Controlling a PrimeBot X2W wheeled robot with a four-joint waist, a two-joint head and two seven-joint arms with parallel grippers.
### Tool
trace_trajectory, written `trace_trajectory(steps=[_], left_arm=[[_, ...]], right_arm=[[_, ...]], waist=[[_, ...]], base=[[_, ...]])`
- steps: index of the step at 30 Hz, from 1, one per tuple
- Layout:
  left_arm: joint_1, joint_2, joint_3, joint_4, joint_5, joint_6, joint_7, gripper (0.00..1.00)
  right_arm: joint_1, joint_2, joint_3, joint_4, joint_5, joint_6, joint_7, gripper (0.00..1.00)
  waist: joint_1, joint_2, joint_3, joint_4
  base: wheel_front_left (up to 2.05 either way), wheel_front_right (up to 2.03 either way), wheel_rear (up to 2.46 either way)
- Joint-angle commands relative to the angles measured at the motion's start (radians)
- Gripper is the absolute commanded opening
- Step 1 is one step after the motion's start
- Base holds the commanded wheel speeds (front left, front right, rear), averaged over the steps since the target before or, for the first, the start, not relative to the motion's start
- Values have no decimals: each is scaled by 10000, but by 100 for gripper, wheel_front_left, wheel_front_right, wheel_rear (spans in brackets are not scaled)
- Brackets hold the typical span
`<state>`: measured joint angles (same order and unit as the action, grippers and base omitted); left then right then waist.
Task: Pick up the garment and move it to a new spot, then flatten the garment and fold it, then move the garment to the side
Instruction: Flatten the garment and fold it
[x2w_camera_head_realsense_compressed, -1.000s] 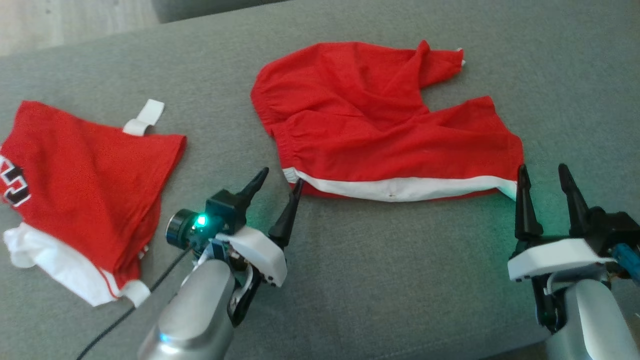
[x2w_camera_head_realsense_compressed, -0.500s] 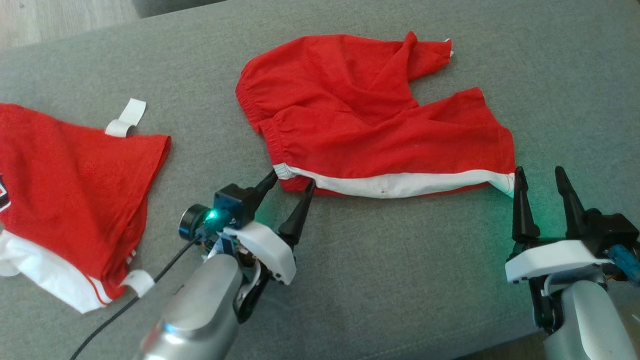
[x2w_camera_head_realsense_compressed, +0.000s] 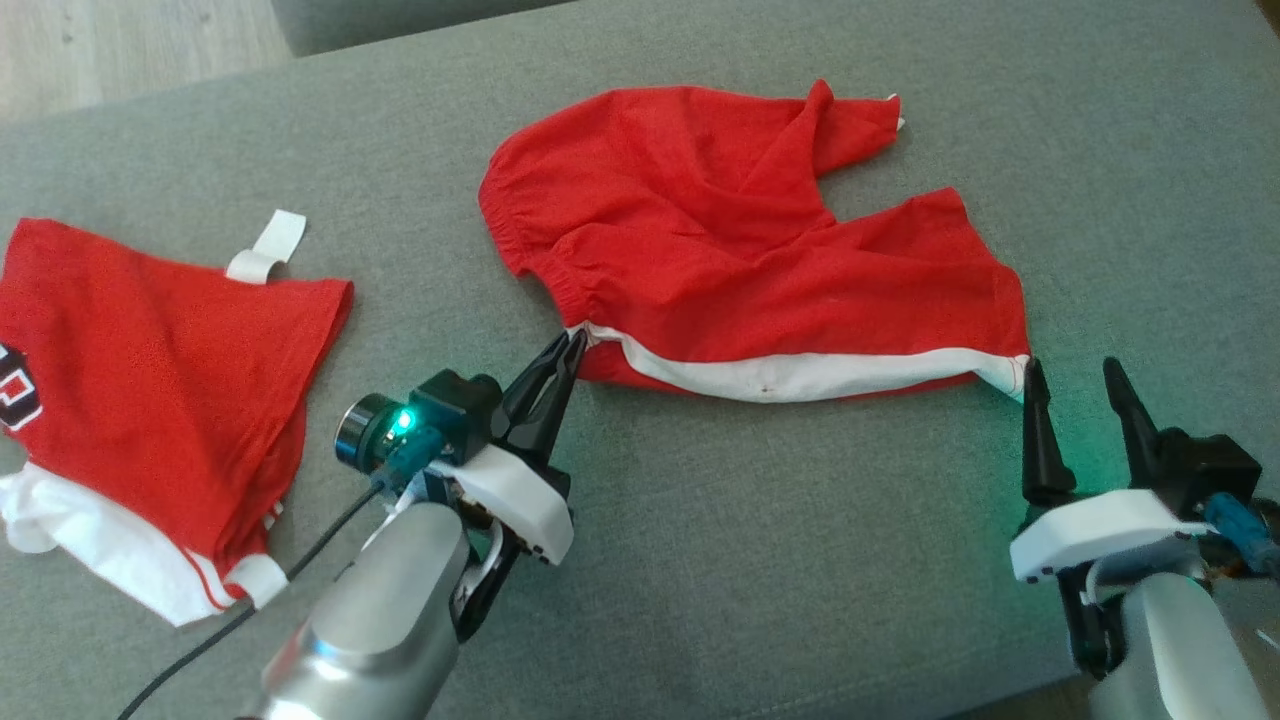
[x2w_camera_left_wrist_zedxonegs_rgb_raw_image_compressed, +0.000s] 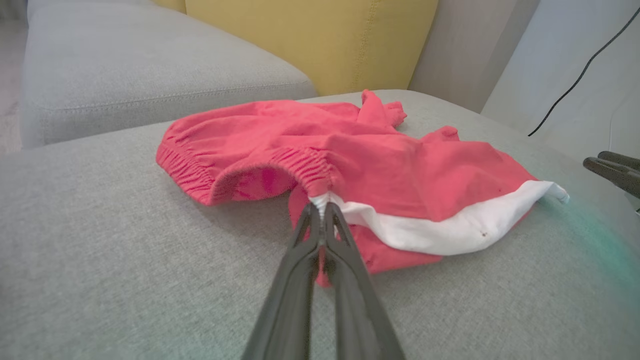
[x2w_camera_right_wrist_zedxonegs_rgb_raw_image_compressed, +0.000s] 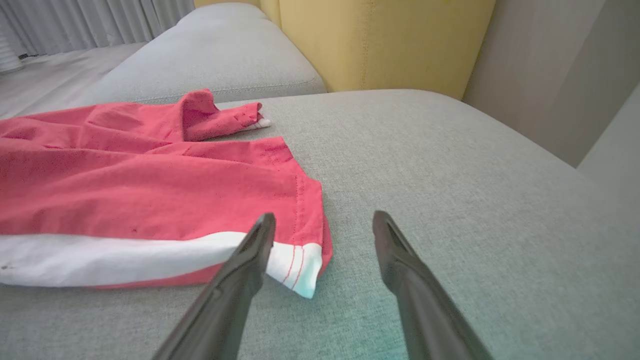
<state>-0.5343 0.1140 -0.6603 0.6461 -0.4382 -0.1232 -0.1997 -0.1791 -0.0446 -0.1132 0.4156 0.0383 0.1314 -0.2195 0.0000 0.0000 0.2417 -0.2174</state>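
While the left claw (x2w_camera_head_realsense_compressed: 568, 348) is clenched on the shorts (x2w_camera_head_realsense_compressed: 740, 250), pinching the near waistband corner where the white stripe (x2w_camera_head_realsense_compressed: 800, 376) starts, the right claw (x2w_camera_head_realsense_compressed: 1072, 368) is released, with its fingers spread wide and gripping nothing. Right claw sits at the other end of the stripe. Its inner finger is just beside the white hem corner, can't tell if touching. Its outer finger is over bare sofa (x2w_camera_head_realsense_compressed: 760, 560). Shorts lie crumpled mid-sofa: red, elastic waistband toward the robot's left, one leg bunched and folded over at the far side, stripe along the near edge. Waistband arches open just beside the pinch, and the rest lies on the cushion. Second red garment, a jersey (x2w_camera_head_realsense_compressed: 150, 360) with white trim, lies well apart on the left. Left arm's camera (x2w_camera_head_realsense_compressed: 360, 445) shows a green light (x2w_camera_head_realsense_compressed: 403, 420). Left wrist view has a yellow backrest (x2w_camera_left_wrist_zedxonegs_rgb_raw_image_compressed: 320, 40) behind the shorts.
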Motion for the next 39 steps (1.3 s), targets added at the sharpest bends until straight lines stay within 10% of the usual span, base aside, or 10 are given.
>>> trace_trajectory(steps=[1, 30, 33, 39], left_arm=[[-416, 202, 131, -256, 145, 56, -160, 0], [-180, 325, -528, -1173, 565, 526, -196, 0], [-210, 351, -546, -1167, 542, 528, -184, 0], [-192, 484, -496, -1104, 466, 583, -216, 0]], right_arm=[[-143, -56, 37, -140, -148, -7, 167, 100], [-677, -56, 78, 709, -682, -7, 1187, 100], [-738, -56, 68, 720, -688, -7, 1101, 0], [-751, -56, -56, 520, -645, -7, 685, 0]], waist=[[0, 0, -77, 29], [0, 0, 124, 555], [0, 0, 140, 561], [0, 0, -18, 513]], base=[[0, 0, 0], [0, 0, 0], [0, 0, 0], [0, 0, 0]])
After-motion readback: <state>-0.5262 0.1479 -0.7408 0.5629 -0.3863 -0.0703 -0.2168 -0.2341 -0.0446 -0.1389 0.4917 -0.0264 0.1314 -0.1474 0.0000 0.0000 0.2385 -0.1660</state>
